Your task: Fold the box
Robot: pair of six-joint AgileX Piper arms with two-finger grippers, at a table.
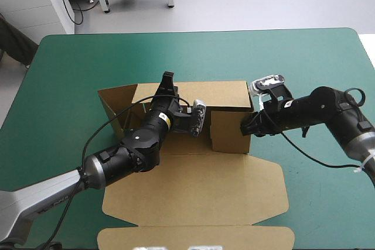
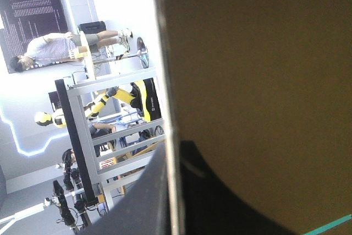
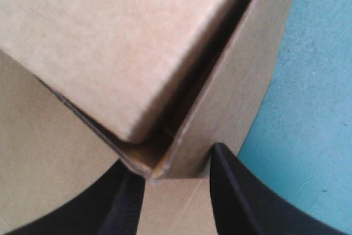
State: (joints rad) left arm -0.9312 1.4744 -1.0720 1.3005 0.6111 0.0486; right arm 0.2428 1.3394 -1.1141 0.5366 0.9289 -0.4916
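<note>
The brown box (image 1: pixel 193 185) lies mid-table, its far walls raised and its lid flat toward the near edge. My left gripper (image 1: pixel 169 83) reaches over the tray to the back wall. In the left wrist view the board (image 2: pixel 264 53) stands edge-on between the black fingers of the left gripper (image 2: pixel 173 147), which is shut on it. My right gripper (image 1: pixel 247 126) is at the right wall's near corner. In the right wrist view that corner of the box (image 3: pixel 110 42) sits between the fingers of the right gripper (image 3: pixel 176 160), which pinch the folded wall.
A side flap (image 1: pixel 111 100) stands out at the box's far left corner. The lid's front flap (image 1: pixel 193 238) reaches the table's near edge. Teal-green cover (image 1: pixel 304 62) shows beyond the box and to both sides of it.
</note>
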